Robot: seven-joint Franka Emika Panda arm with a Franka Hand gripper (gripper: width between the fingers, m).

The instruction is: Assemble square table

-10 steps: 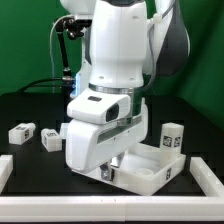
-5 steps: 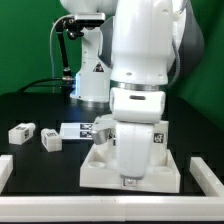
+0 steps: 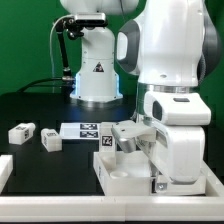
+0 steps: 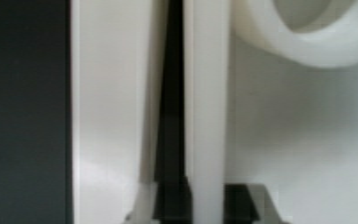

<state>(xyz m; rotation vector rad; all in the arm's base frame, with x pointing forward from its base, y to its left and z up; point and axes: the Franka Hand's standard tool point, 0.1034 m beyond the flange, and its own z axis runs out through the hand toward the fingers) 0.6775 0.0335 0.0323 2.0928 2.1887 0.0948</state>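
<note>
- The square tabletop [image 3: 122,182] lies flat on the black counter [image 3: 35,165], near the front, with its rimmed recessed underside turned up. Being square, it has no long axis.
- One leg [image 3: 122,136] stands upright at its far corner; the tag on it faces the exterior camera.
- Two loose legs [image 3: 22,131] [image 3: 50,140] lie on their sides, well apart from the tabletop, beside the marker board [image 3: 85,129].
- The gripper [image 3: 158,183] is low at the tabletop's near edge in the exterior view; there the arm hides the jaws but for a fingertip in front of the rim.
- Only the wrist view shows the gripper [image 4: 197,205] closely: the jaws stand narrow, one fingertip on each side of the tabletop's upright rim, closed on it.
</note>
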